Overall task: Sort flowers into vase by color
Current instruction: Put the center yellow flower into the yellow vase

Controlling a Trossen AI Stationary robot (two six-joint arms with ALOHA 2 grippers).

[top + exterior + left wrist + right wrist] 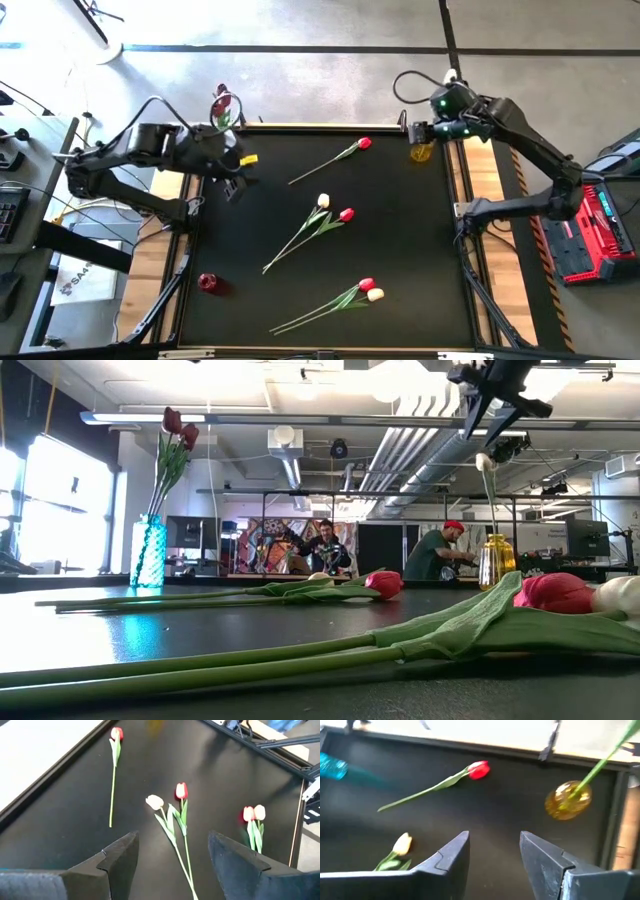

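Several tulips lie flat on the black table. A red one is at the far side, a cream one and a red one lie mid-table, and a red and cream pair lies near the front. A blue vase at the far left holds dark red flowers. A yellow vase at the far right holds a cream flower. My left gripper hangs open over the table's left edge. My right gripper hangs open above the far right corner, beside the yellow vase.
A small dark red vessel stands at the near left of the table. A raised frame runs along the table's edges. People sit in the room beyond the far edge.
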